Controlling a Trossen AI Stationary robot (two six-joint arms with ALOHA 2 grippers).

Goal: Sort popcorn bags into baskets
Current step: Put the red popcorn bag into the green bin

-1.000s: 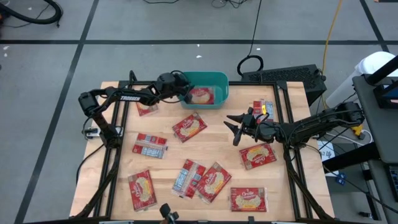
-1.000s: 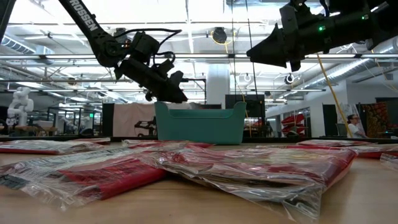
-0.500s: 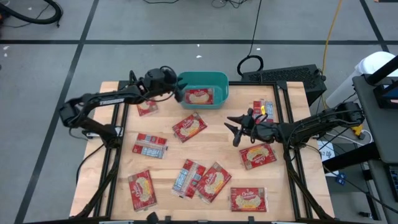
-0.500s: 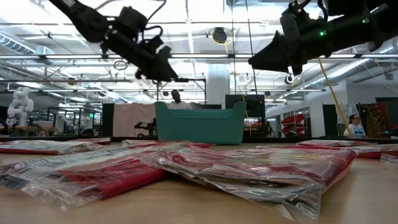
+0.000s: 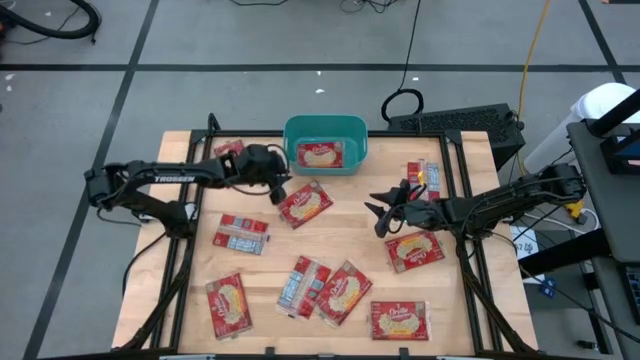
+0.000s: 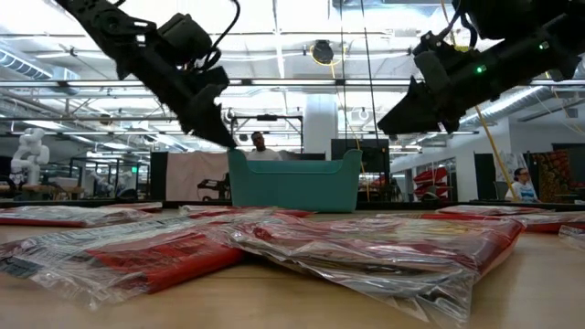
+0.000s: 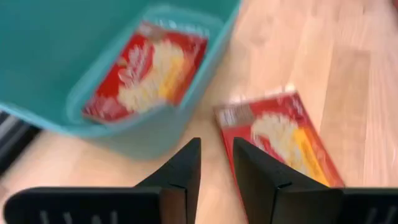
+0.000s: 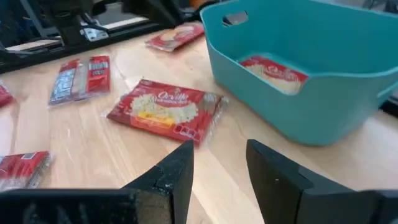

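- Teal plastic basket point(image 5: 326, 128), rounded rectangle with low walls, at the far middle of the pale wood-plank table point(image 5: 270, 250); one flat red popcorn bag point(image 5: 320, 155) with a cream label lies inside.
- Left gripper point(image 5: 283, 190) hovers just in front of the basket, beside a loose bag point(image 5: 305, 203); jaws slightly apart, empty.
- Right gripper point(image 5: 378, 212) hangs over mid-table, jaws apart, empty.
- Other glossy packets scattered flat; striped-back one point(image 5: 241, 235).

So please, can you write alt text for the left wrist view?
A teal basket holds one red popcorn bag. A second bag lies on the wooden table beside the basket, beyond the left gripper, whose fingers are slightly apart and hold nothing.
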